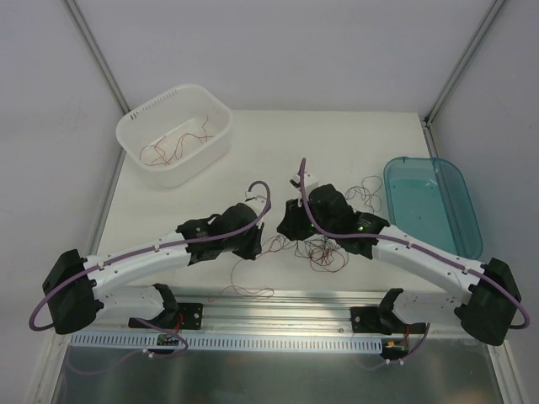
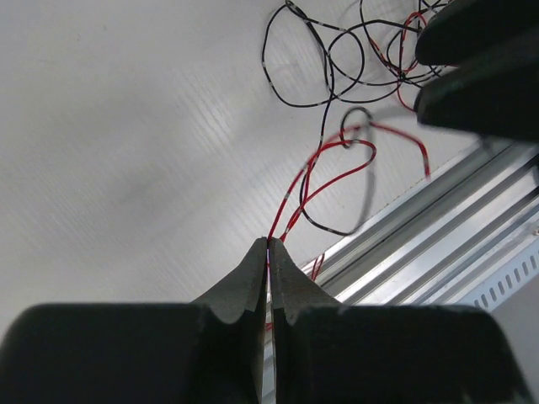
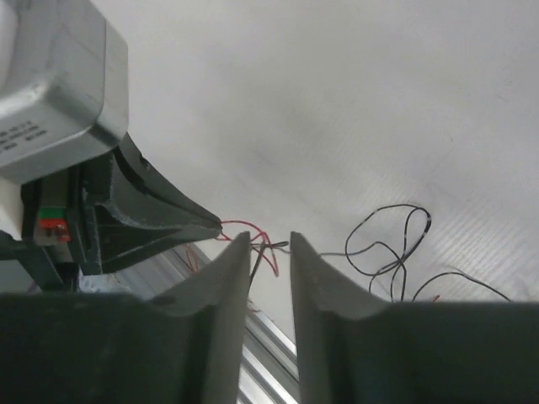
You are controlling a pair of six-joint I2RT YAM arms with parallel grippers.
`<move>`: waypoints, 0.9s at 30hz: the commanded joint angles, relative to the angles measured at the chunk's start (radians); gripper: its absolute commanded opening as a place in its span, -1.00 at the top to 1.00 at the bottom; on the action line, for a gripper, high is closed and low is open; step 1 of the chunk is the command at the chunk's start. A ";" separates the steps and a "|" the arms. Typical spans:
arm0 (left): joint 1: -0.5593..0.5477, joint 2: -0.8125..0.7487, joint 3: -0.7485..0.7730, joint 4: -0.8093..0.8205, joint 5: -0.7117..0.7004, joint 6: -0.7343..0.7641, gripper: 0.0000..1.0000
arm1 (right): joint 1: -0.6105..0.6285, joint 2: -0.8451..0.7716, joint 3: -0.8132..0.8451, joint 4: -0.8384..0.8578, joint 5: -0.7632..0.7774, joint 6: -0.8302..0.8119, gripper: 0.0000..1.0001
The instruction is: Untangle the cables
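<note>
The cables are hair-thin red and black wires, tangled in a heap point(image 1: 324, 252) on the white table between the two arms. My left gripper point(image 2: 269, 242) is shut on a red wire point(image 2: 333, 172) that runs up from its tips into a knot of black loops point(image 2: 295, 93). My right gripper point(image 3: 269, 238) faces it closely, its jaws a little apart. Red and black strands point(image 3: 268, 248) cross that gap unclamped. In the top view the left gripper point(image 1: 255, 248) and right gripper point(image 1: 290, 238) nearly meet at the heap's left edge.
A white basket point(image 1: 135, 126) at the back left holds more red wires. A teal tray point(image 1: 432, 204) lies at the right. Loose wires lie near the tray point(image 1: 366, 189) and by the aluminium rail point(image 1: 248, 292) along the near edge.
</note>
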 commanded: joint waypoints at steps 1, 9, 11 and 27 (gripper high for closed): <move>-0.011 0.003 0.050 -0.003 -0.026 -0.019 1.00 | 0.034 0.018 0.063 -0.042 -0.008 -0.009 0.36; -0.011 0.058 0.082 -0.005 -0.057 -0.156 1.00 | 0.180 -0.074 0.089 -0.133 0.345 0.089 0.15; -0.011 0.069 0.083 -0.008 -0.062 -0.186 1.00 | 0.212 -0.098 0.068 -0.113 0.428 0.120 0.15; -0.011 0.043 0.079 -0.017 -0.083 -0.266 1.00 | 0.344 0.084 0.068 -0.053 0.606 0.343 0.38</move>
